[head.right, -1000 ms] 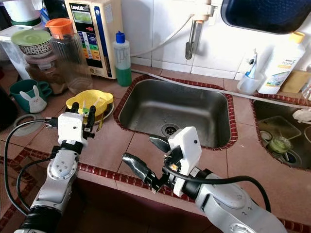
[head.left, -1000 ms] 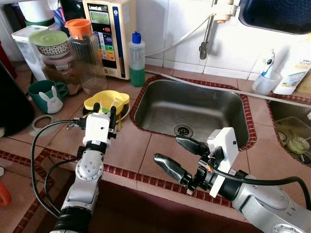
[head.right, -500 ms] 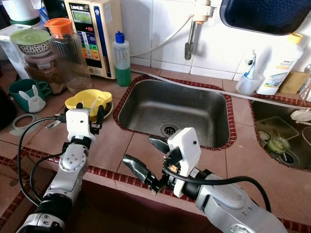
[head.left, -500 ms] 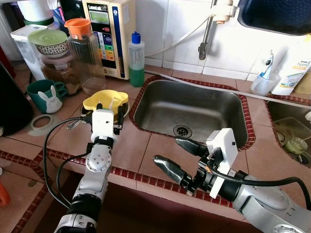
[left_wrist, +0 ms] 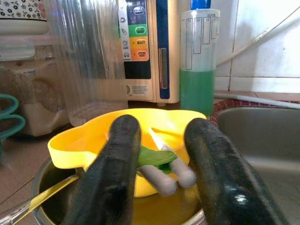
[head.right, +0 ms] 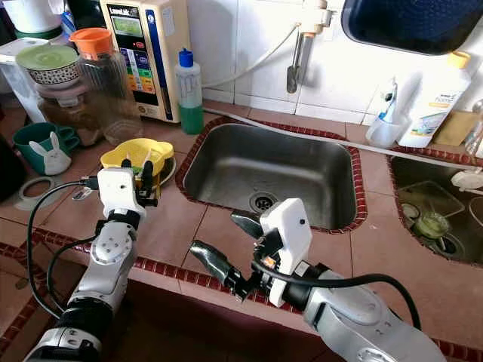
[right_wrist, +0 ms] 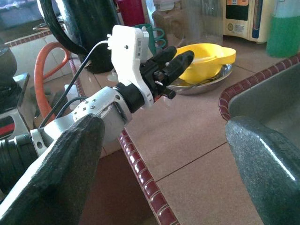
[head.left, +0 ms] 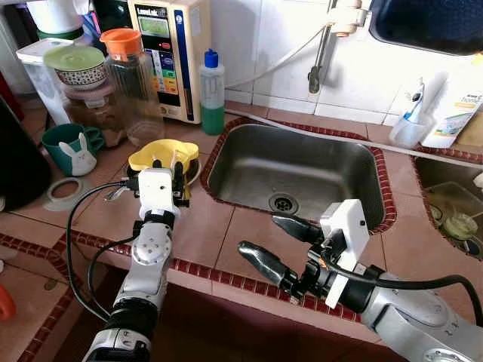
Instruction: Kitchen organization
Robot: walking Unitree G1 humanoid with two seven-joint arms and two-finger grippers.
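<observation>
While your left gripper (head.left: 166, 167) hovers with fingers parted at the near rim of the yellow bowl (head.left: 162, 156), that bowl sits in a metal dish (left_wrist: 44, 180) on the tabletop (head.left: 226, 237) left of the sink (head.left: 302, 170); your right gripper (head.left: 275, 241) hangs wide open over the front edge.

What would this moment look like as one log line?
left hand: open, at yellow bowl | right hand: open, by sink

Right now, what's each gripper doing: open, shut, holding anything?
Left gripper: open, empty, fingers poised at the yellow bowl.
Right gripper: open, empty, above the counter edge.
</observation>
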